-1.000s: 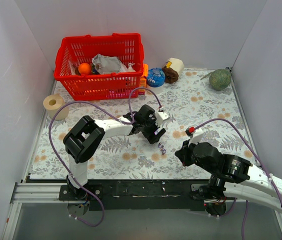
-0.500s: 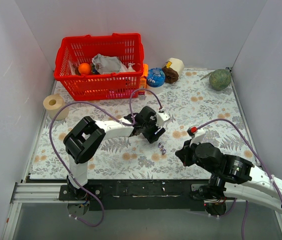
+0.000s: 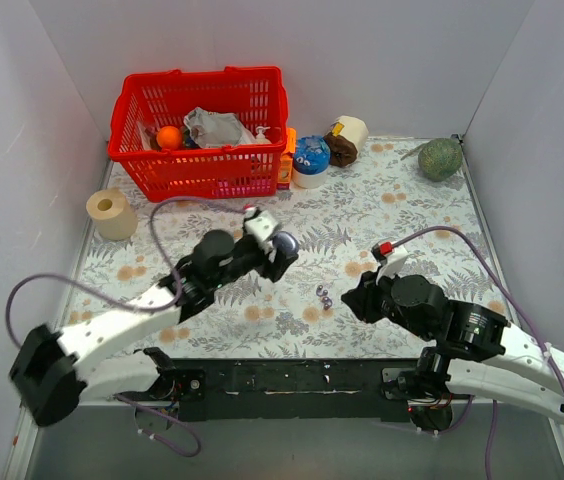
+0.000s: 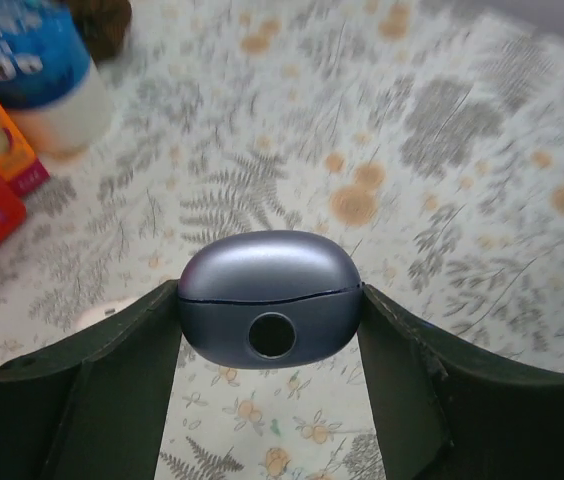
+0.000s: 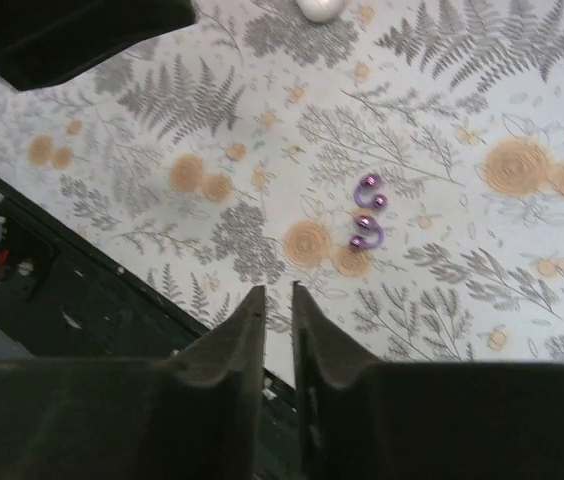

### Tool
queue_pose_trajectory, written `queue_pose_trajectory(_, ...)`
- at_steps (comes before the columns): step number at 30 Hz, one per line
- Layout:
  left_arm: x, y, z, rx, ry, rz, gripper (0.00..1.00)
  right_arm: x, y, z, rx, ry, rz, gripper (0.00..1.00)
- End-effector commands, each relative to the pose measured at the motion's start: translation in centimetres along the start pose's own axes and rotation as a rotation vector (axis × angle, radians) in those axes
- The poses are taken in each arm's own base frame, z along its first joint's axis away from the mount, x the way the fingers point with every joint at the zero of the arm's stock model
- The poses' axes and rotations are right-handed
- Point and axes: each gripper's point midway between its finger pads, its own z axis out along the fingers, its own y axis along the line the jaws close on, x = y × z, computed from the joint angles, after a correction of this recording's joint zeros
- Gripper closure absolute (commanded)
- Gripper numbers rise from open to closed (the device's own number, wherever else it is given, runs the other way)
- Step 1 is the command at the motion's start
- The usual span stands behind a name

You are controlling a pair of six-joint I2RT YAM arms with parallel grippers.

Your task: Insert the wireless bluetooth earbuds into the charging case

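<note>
At the far left a paper roll (image 3: 110,212) stands on the flowered mat (image 3: 412,210), with a red basket (image 3: 202,130) behind it against the back wall. The left arm reaches in from the near left corner. Its left claw (image 3: 282,248) pinches the case (image 4: 270,290) crosswise, one finger (image 4: 122,370) pressed to each end. The case is bluish-grey with its lid seam closed and a round hole facing the wrist camera. It appears lifted clear of the mat, though the top view is too coarse to confirm this. To the right of the case, and apart from it, the two purple buds (image 3: 323,295) lie on the mat just beside each other, between the two claws. In the right wrist view the buds (image 5: 367,210) sit ahead of the fingertips and slightly to one side, untouched. The right claw (image 5: 279,320) hangs above the mat's near edge, its jaws parted by only a narrow slit, with nothing between them. At the far right back corner rests a green ball (image 3: 440,158).
</note>
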Motion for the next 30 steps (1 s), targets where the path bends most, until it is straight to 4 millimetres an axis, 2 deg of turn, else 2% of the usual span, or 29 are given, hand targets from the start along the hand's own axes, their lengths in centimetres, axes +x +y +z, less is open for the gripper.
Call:
queue_pose_trajectory(1,-3.7,-3.0,-6.1,0.11,-0.369,-0.041,1.0,-4.9,4.7,-0.6,-0.175,-0.115,0.015,0.62)
queue_pose_trajectory(2,-4.9,-4.0,-8.4,0.165,-0.462,-0.027,1.0,-5.3,5.5,-0.6,-0.205,-0.121,0.018,0.58)
queue_pose_trajectory(3,-2.2,-4.6,-8.8,0.19,-0.448,-0.04,1.0,-6.2,6.6,-1.1,-0.254,-0.129,0.02,0.53)
queue_pose_trajectory(5,-2.6,-4.9,-10.5,0.207,-0.51,-0.054,1.0,-6.7,7.7,-0.7,-0.274,-0.117,0.013,0.5)
queue_pose_trajectory(6,-2.2,-5.1,-10.8,0.217,-0.501,-0.08,1.0,-7.7,8.6,-1.2,-0.304,-0.125,0.012,0.49)
queue_pose_trajectory(7,-1.2,-5.3,-10.8,0.221,-0.48,-0.085,1.0,-7.6,9.1,-0.7,-0.305,-0.103,0.002,0.49)
queue_pose_trajectory(9,-1.4,-5.7,-11.6,0.236,-0.499,-0.083,1.0,-8.6,10.5,-1.0,-0.349,-0.097,-0.002,0.48)
queue_pose_trajectory(12,-1.4,-5.7,-12.1,0.233,-0.504,-0.071,1.0,-8.8,12.1,0.1,-0.385,-0.066,-0.012,0.44)
queue_pose_trajectory(14,-1.4,-5.7,-12.2,0.232,-0.501,-0.056,1.0,-9.6,13.0,0.2,-0.405,-0.073,-0.021,0.43)
queue_pose_trajectory(15,-1.5,-5.9,-12.3,0.24,-0.503,-0.048,1.0,-9.1,13.3,1.1,-0.399,-0.042,-0.035,0.41)
queue_pose_trajectory(19,-1.5,-6.2,-12.4,0.252,-0.503,-0.022,1.0,-9.0,14.2,2.5,-0.389,-0.003,-0.055,0.39)
queue_pose_trajectory(23,-1.0,-6.1,-12.2,0.24,-0.485,0.009,1.0,-9.8,14.6,3.1,-0.376,-0.021,-0.053,0.36)
queue_pose_trajectory(25,-0.8,-6.0,-12.1,0.236,-0.479,0.021,1.0,-9.5,14.5,3.9,-0.355,0.002,-0.07,0.28)
queue_pose_trajectory(26,-0.8,-6.0,-12.1,0.234,-0.478,0.027,1.0,-9.9,14.8,3.9,-0.353,0.003,-0.07,0.27)
queue_pose_trajectory(30,-0.8,-6.0,-11.9,0.221,-0.471,0.076,1.0,-9.3,14.5,5.3,-0.31,0.04,-0.094,0.22)
